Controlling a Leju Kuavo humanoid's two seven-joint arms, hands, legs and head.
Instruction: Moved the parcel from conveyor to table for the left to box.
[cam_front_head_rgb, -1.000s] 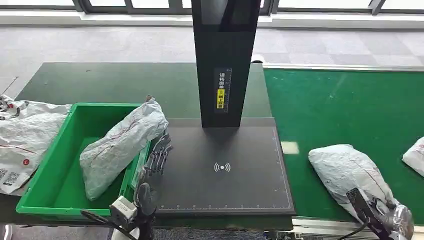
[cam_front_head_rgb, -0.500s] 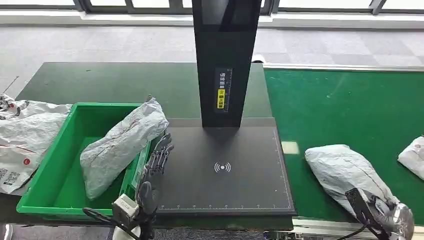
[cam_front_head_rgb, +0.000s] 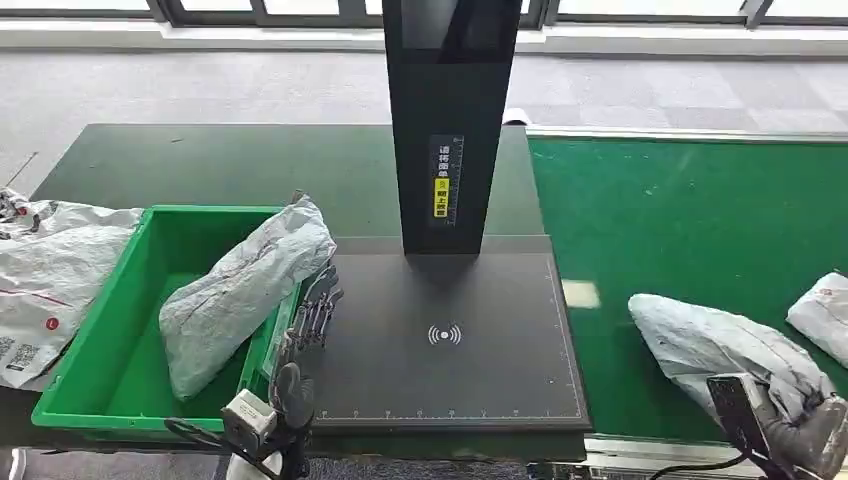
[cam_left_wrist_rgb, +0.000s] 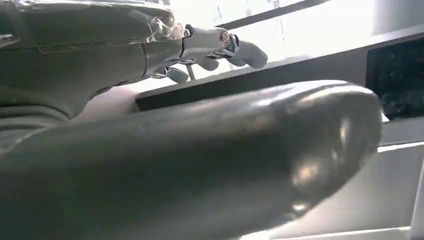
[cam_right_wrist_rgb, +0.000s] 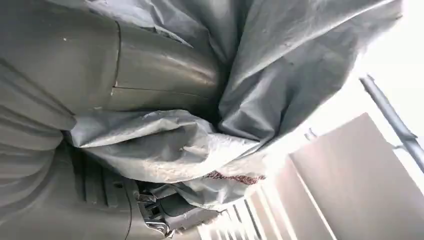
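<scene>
Held up above the green conveyor (cam_front_head_rgb: 690, 210) at its near edge is a crumpled grey plastic parcel (cam_front_head_rgb: 725, 345) with thin red markings. The right hand (cam_front_head_rgb: 815, 440) is gripping its near end, film bunching around the fingers (cam_right_wrist_rgb: 165, 75). The left hand (cam_front_head_rgb: 310, 320) is hovering empty, fingers extended, beside the green box (cam_front_head_rgb: 95, 345).

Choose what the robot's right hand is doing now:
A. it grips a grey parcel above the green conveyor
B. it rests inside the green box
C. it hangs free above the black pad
A: the right hand grips the grey parcel, bag bunched around its fingers.
</scene>
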